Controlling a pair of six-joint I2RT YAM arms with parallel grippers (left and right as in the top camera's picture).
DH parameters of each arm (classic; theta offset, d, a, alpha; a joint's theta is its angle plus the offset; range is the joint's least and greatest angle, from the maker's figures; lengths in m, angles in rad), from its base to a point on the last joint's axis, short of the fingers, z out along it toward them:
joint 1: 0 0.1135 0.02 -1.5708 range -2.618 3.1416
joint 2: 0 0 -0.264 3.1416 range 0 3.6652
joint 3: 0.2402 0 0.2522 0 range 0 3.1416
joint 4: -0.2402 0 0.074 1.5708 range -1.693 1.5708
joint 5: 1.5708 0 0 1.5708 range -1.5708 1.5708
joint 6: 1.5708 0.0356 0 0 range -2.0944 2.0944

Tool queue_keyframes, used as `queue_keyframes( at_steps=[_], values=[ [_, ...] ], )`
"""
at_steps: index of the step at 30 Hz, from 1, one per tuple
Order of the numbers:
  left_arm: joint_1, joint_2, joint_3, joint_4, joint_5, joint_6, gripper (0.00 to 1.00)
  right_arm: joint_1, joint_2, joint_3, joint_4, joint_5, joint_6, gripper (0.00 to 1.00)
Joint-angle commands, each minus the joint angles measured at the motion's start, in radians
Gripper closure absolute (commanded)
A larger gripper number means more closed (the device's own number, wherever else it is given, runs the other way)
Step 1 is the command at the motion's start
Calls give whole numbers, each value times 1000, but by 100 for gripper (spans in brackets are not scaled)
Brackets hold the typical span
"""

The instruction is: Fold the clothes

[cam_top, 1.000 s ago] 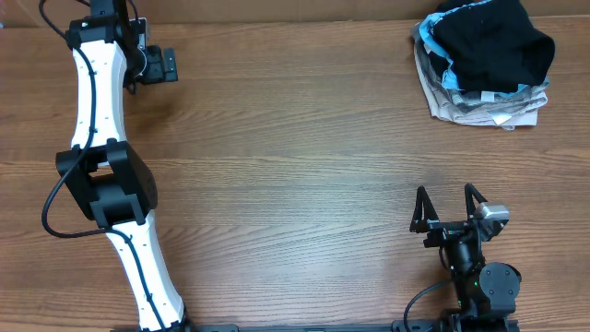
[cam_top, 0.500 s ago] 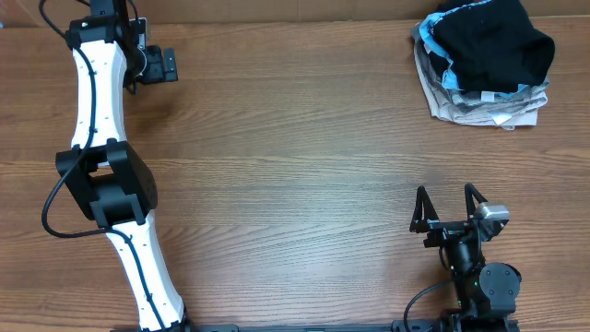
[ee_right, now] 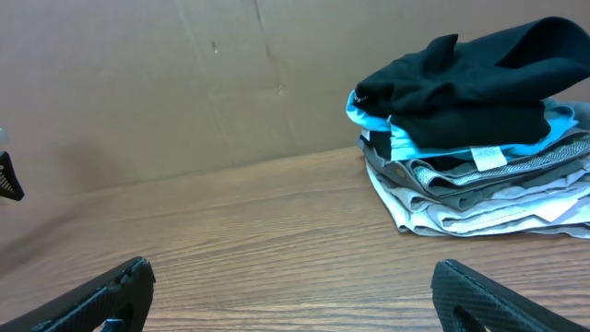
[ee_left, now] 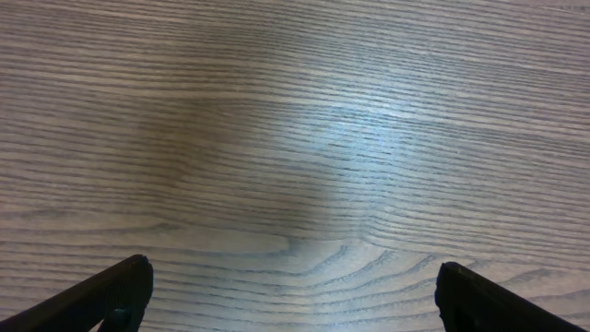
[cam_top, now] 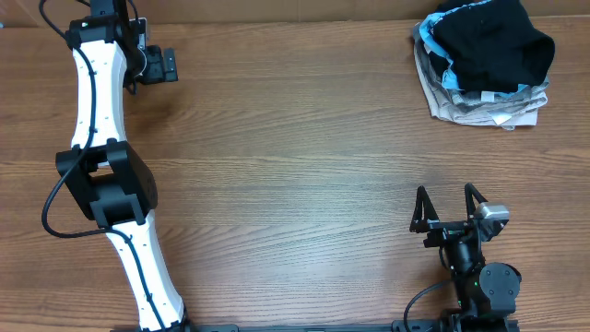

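The black garment [cam_top: 490,44] lies crumpled on top of a stack of folded clothes at the far right corner of the table; it also shows in the right wrist view [ee_right: 461,88]. My right gripper [cam_top: 449,207] is open and empty near the front right edge, well short of the stack; its fingertips frame bare wood in its wrist view [ee_right: 293,297]. My left gripper [ee_left: 293,295] is open and empty over bare wood. In the overhead view the left arm reaches to the far left corner, where one of its jaws shows beside the arm.
Under the black garment sit a light-blue shirt [ee_right: 392,136] and grey and beige folded garments [cam_top: 479,103]. A brown cardboard wall [ee_right: 184,83] stands behind the table. The wooden table [cam_top: 295,166] spreads between the arms.
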Motion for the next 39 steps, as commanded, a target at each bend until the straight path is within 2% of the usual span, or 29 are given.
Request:
queue_keyframes(
  at_steps=[1, 6, 11, 19, 23, 27, 32, 36, 39],
  values=[
    [-2, 8, -5, 2, 7, -17, 0, 2, -10, -11, 6, -7, 4, 0],
    [-15, -41, -11, 0, 7, -16, 0, 2, -10, -11, 6, -7, 4, 0],
    [-51, -226, -77, 3, 7, -17, 0, 2, -10, -11, 6, -7, 4, 0],
    [-175, -690, -437, 34, 6, -16, 0, 2, -10, -11, 6, -7, 4, 0],
    [-204, -901, -613, 97, -93, 3, 0, 2, -10, -11, 6, -7, 4, 0],
    [-188, -1115, -853, 346, -20, 3, 0, 2, -10, -11, 6, -7, 4, 0],
    [-127, -1399, -1274, 836, 199, 2, 0, 2, -10, -11, 6, -7, 4, 0],
    [-126, -1597, -1568, 1057, 202, 2, 0, 2, -10, -11, 6, -7, 4, 0],
    [-126, -1742, -1754, 1144, 194, 2, 0, 2, -10, -11, 6, -7, 4, 0]
  ],
)
